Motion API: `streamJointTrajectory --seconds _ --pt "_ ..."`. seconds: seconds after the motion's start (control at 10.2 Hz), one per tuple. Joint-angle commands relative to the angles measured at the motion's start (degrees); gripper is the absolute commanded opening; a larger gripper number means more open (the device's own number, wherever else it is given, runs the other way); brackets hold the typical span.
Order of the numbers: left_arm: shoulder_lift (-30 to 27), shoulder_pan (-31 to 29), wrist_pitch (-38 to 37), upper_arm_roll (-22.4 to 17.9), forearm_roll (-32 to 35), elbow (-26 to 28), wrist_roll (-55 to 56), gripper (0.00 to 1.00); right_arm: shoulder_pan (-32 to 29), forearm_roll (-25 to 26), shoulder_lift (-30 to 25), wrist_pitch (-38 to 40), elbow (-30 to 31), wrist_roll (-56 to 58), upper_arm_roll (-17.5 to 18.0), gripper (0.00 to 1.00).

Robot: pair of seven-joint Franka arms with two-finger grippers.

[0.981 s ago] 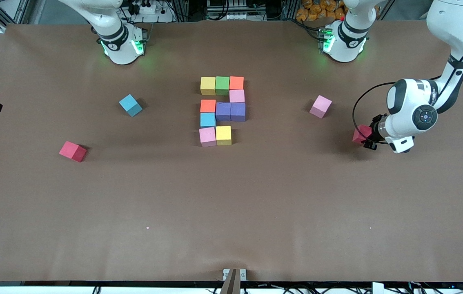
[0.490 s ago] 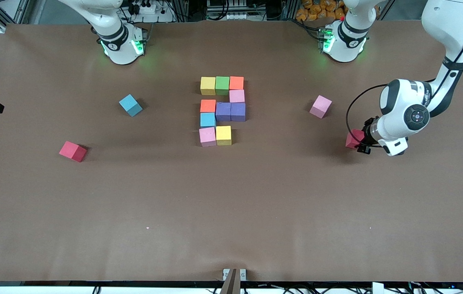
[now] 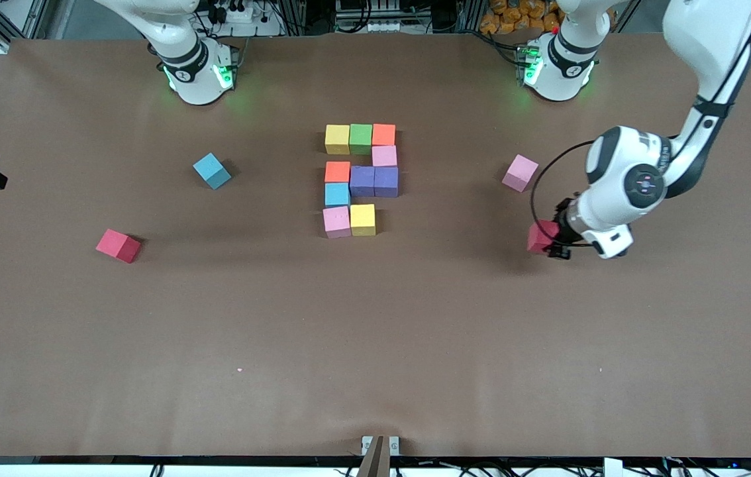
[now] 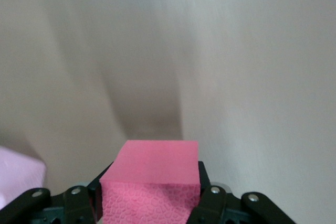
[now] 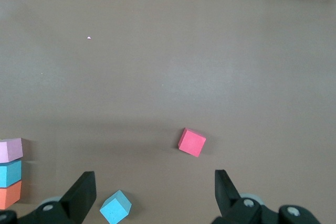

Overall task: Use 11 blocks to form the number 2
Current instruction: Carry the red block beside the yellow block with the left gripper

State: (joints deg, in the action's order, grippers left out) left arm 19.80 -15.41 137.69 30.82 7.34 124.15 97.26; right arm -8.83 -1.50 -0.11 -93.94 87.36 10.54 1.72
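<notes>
your tabletop [image 3: 415, 331] looks covered in matt brown paper, faintly creased near its edge. the red block [image 4: 152, 182] in the left gripper [image 4: 151, 203] reads as foam, matt, with a pebbled, cell-like face. the left arm [image 3: 634, 185] wears glossy white plastic shells, and the black finger parts look like matt plastic.

- Left arm: reaches from its base down over the table's left-arm end, elbow high, wrist bent low.
- Left gripper [image 3: 548, 242]: up off the table, fingers [image 4: 212, 203] closed on a red block [image 4: 152, 179], one pad on each side face.
- Right arm: waiting, raised; only base, lower links and part of the gripper show in the front view.
- Right gripper [image 5: 155, 195]: fingers spread wide, holding nothing, high over the table.
</notes>
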Motion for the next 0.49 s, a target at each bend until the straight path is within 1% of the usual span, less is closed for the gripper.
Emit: streamJointTrajectory --seconds 0.0,0.2,0.39 --pt "5.2 6.8 -0.3 -0.1 -0.9 -6.3 7.5 0.41 -1.5 -1.1 0.7 0.2 -1.2 0.5 0.2 1.00" --pt "10.1 12.1 -0.7 -0.1 -1.0 -13.4 14.9 0.41 -0.5 -1.0 1.8 0.1 -1.3 0.5 0.6 1.00" --pt "14.0 17.2 -1.3 -0.1 -0.9 -18.7 20.6 0.41 0.1 -1.9 1.8 0.1 -1.4 0.3 0.7 1.00"
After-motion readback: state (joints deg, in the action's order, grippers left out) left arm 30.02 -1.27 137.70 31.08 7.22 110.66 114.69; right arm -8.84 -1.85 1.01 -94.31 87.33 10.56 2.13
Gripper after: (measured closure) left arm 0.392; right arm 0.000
